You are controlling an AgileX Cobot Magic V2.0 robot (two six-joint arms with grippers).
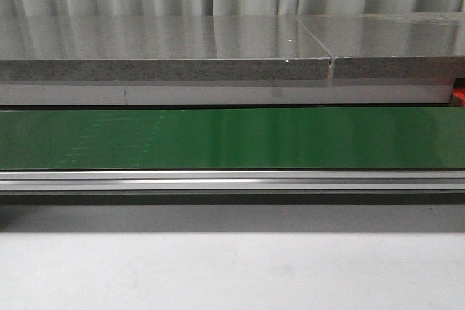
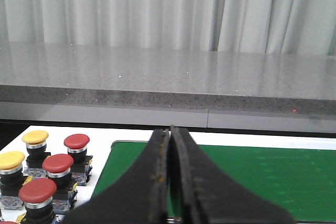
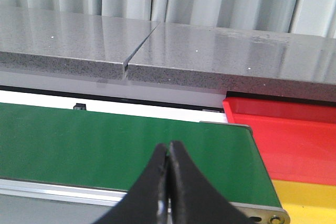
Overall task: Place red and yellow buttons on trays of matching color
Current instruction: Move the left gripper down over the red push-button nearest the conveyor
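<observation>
In the left wrist view, several push buttons stand in a cluster off the belt's left end: red-capped ones point(image 2: 76, 141) point(image 2: 58, 163) point(image 2: 37, 190) and yellow-capped ones point(image 2: 35, 137) point(image 2: 11, 159). My left gripper point(image 2: 171, 129) is shut and empty over the green belt point(image 2: 273, 171), to the right of the buttons. In the right wrist view, a red tray point(image 3: 283, 135) and a yellow tray point(image 3: 310, 203) lie past the belt's right end. My right gripper point(image 3: 168, 145) is shut and empty over the belt point(image 3: 105, 140). Neither gripper shows in the front view.
The green conveyor belt point(image 1: 232, 138) crosses the front view, with a metal rail point(image 1: 232, 179) along its near edge. A grey stone ledge point(image 1: 167, 49) runs behind it, with curtains beyond. A sliver of the red tray point(image 1: 460, 96) shows at the far right.
</observation>
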